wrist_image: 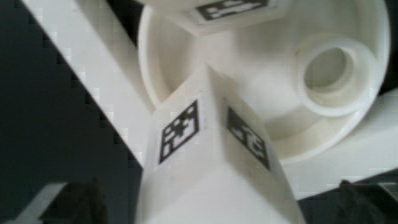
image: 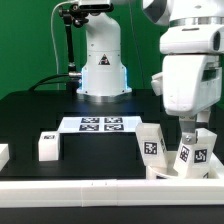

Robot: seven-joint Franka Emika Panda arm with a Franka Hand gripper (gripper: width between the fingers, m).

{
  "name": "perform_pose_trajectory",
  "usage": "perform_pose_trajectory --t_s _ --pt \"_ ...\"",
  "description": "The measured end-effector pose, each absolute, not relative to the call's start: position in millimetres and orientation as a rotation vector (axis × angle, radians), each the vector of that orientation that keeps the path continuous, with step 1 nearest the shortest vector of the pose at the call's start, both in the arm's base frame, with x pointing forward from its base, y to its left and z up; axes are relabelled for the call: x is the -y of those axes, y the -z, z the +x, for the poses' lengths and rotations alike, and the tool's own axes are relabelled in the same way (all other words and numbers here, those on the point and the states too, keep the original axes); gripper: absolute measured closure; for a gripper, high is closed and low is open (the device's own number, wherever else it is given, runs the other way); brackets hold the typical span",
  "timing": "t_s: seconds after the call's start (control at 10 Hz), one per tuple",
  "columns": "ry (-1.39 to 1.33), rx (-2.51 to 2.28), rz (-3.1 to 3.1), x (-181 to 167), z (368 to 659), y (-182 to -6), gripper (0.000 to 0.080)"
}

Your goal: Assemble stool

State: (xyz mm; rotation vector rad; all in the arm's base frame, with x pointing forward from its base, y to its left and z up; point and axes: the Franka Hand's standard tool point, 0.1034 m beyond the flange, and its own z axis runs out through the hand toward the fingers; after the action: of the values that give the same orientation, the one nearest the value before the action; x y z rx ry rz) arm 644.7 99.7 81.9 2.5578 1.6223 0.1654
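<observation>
The stool's round white seat [wrist_image: 267, 70] lies flat with a round socket hole in it; in the exterior view only a low piece of the seat [image: 168, 172] shows at the right, behind the front rail. A blocky white leg [wrist_image: 210, 150] with two tagged faces stands upright between my fingers. My gripper [wrist_image: 214, 205] is open, its dark fingertips [wrist_image: 71, 200] clear of the leg on both sides. In the exterior view the gripper [image: 188, 133] hangs right over that leg [image: 192, 152]. A second leg [image: 150, 140] stands just beside it. A third leg [image: 47, 147] lies far off on the exterior view's left.
The marker board [image: 100, 124] lies mid-table before the robot base [image: 102, 70]. A long white rail [image: 100, 195] runs along the front edge; a rail [wrist_image: 89, 70] also passes next to the seat. Another white piece [image: 3, 153] sits at the left edge.
</observation>
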Motion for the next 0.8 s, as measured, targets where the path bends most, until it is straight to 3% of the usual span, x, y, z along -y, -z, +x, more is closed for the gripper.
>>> perform_pose_trajectory --t_s 0.8 --pt "0.029 -2.248 1.892 -91.5 647.8 -70.4 0.0151"
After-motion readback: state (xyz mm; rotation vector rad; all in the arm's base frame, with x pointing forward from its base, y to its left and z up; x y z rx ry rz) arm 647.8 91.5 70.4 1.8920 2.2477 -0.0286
